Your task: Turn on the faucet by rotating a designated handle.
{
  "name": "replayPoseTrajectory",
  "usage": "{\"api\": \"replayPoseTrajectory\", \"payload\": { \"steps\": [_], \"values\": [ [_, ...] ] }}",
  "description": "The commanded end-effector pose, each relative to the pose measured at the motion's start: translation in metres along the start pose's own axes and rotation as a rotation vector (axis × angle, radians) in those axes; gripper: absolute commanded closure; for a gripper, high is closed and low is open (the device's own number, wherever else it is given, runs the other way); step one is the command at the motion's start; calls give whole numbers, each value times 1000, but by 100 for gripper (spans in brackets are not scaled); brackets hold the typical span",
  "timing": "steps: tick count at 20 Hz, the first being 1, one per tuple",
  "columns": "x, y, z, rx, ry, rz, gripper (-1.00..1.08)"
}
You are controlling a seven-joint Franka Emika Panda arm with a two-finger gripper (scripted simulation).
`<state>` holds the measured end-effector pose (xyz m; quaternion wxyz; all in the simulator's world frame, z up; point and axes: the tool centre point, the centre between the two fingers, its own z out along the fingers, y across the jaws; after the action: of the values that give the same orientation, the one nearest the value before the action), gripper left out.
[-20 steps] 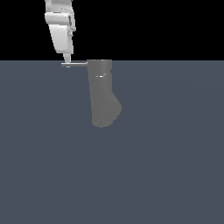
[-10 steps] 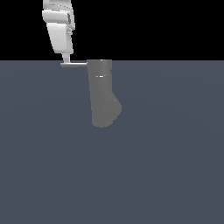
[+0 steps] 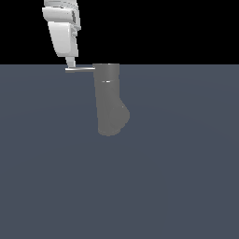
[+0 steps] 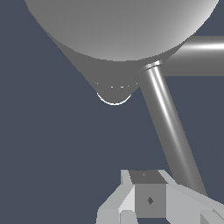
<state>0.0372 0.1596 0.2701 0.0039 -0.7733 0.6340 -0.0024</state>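
The faucet (image 3: 108,100) is a matte grey upright cylinder with a bulging lower end, standing on the dark floor. Its handle (image 3: 80,69), a thin light-grey rod, sticks out from the top toward the exterior view's left. My white gripper (image 3: 70,65) hangs from above with its narrow fingertips touching the rod's outer end. The fingers look pressed together, with nothing between them. In the wrist view the faucet (image 4: 118,35) looms large. The handle (image 4: 170,127) runs from it down beside the gripper (image 4: 148,203), passing along the fingers' side rather than between them.
A flat dark blue-grey floor (image 3: 177,177) spreads all around the faucet, under a black background. In the wrist view a thicker grey bar (image 4: 201,54) branches off the faucet where the handle starts.
The gripper has drifted slightly up and toward the exterior view's left, staying at the rod's outer end. The faucet looks unmoved, but the handle has turned slightly.
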Motion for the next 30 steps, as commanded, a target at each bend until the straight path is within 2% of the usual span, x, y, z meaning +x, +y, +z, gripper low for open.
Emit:
{"api": "replayPoseTrajectory", "payload": {
  "steps": [1, 11, 13, 30],
  "values": [
    [0, 11, 0, -9, 1, -1, 108],
    [1, 38, 0, -9, 1, -1, 108],
    [-5, 33, 0, -3, 2, -11, 108],
    [48, 81, -1, -7, 1, -4, 108]
  ]
}}
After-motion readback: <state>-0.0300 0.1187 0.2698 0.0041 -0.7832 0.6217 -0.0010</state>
